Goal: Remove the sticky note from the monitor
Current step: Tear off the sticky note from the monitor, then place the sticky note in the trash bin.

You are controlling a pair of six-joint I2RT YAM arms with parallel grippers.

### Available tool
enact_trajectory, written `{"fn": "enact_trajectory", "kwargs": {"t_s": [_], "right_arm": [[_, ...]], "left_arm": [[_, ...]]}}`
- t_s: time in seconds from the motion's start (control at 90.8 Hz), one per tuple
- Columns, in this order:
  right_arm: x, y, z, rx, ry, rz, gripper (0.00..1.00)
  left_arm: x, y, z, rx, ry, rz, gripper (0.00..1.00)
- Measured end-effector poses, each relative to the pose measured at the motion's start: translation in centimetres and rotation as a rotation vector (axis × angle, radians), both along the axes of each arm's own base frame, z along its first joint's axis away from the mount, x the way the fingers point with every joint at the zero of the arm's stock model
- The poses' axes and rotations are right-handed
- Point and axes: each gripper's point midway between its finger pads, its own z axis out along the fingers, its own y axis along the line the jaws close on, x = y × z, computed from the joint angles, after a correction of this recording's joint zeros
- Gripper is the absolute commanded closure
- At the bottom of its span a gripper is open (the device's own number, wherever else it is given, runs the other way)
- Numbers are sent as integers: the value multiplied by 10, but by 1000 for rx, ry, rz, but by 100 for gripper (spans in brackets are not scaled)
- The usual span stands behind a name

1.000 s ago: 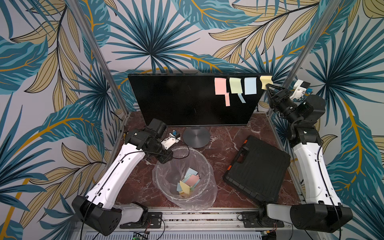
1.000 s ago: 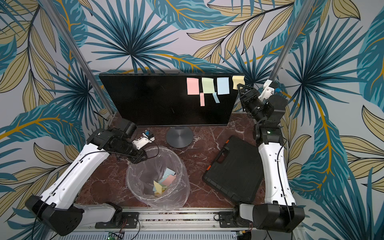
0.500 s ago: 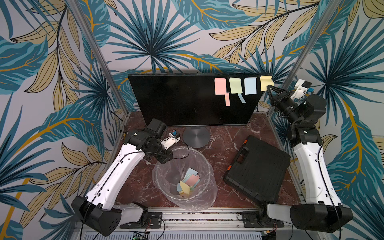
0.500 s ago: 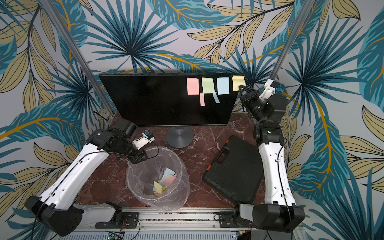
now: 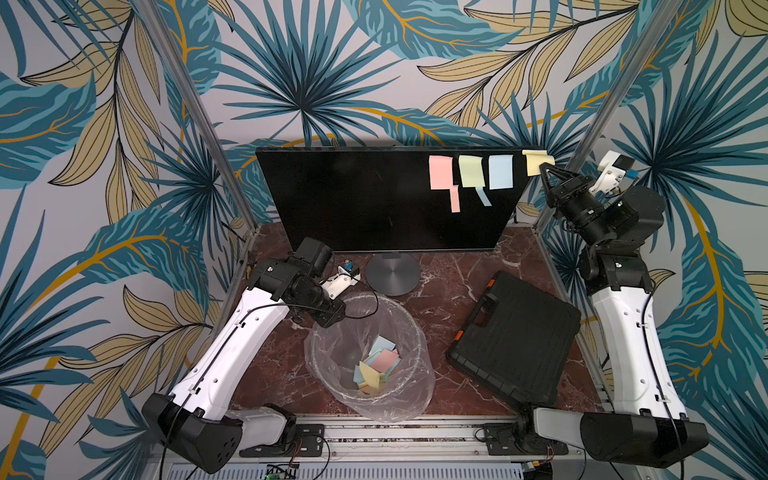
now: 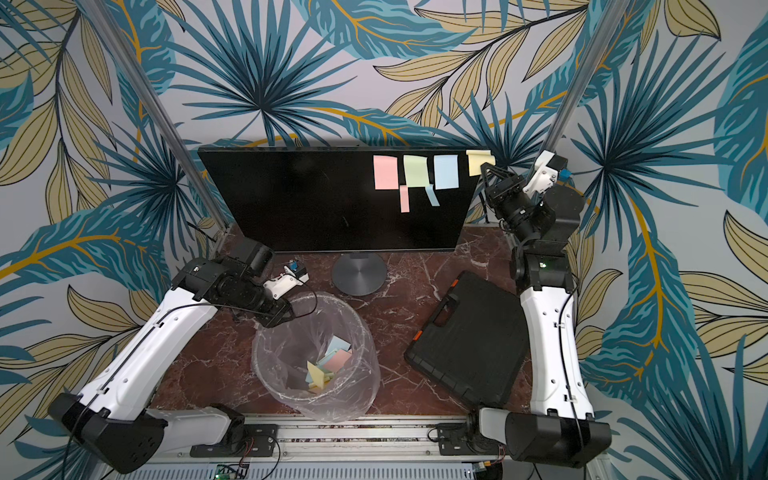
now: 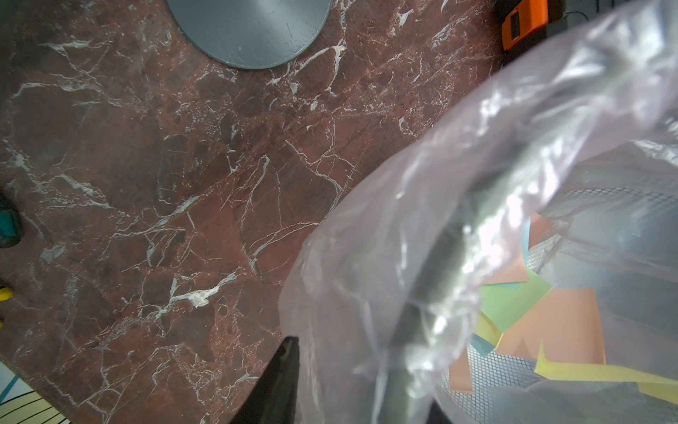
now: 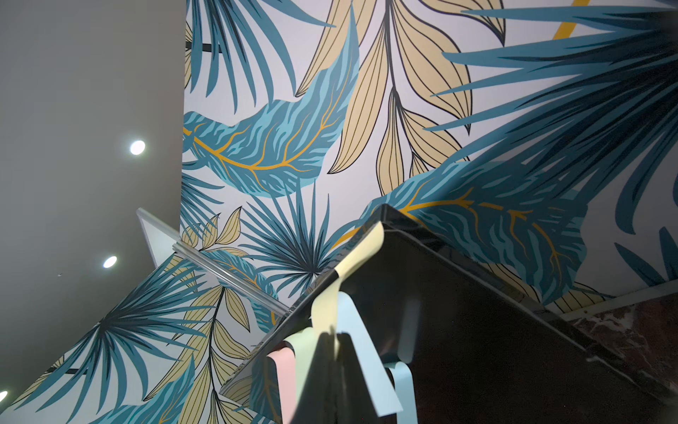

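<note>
Red-veined marble bench [image 5: 440, 270] enclosed by palm-leaf wallpaper [image 5: 307, 83]: right hand [image 5: 542, 168] pinches the yellow sticky note [image 5: 532, 162] at the monitor [image 5: 353, 199] corner; left hand [image 5: 330, 322] clamps the lined bin [image 5: 415, 374] rim.

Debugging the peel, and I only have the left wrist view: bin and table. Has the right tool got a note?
Observer: Yes. The right tool is shut on the yellow sticky note at the monitor upper corner.
Operator: Note free yet?
Observer: No. The right wrist view shows its far end stuck at the monitor's top edge.
Operator: What else is up there?
Observer: A pink note, green note and blue note, in a row beside it on the screen.
</note>
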Motion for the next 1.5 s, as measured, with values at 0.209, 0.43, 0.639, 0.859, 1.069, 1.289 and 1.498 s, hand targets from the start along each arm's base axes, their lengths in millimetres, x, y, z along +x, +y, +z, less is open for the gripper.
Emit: {"fn": "enact_trajectory", "kwargs": {"t_s": [0.209, 0.43, 0.639, 0.859, 1.069, 1.289, 1.498], "right_arm": [[-31, 7, 30, -32, -87, 10, 100], [-64, 19, 52, -66, -163, 53, 100], [-92, 39, 43, -127, -156, 118, 100], [-116, 93, -14, -260, -31, 276, 100], [-130, 156, -91, -431, 127, 479, 100], [-152, 218, -165, -675, 235, 676, 100], [-185, 273, -213, -880, 234, 875, 100]], "left_arm": [[0, 0, 0, 0, 0, 0, 60], [0, 0, 0, 0, 0, 0, 60], [0, 0, 0, 0, 0, 0, 60], [0, 0, 0, 0, 0, 0, 60], [0, 0, 0, 1, 1, 0, 60], [0, 0, -1, 1, 3, 0, 60], [0, 0, -1, 1, 3, 0, 60]]}}
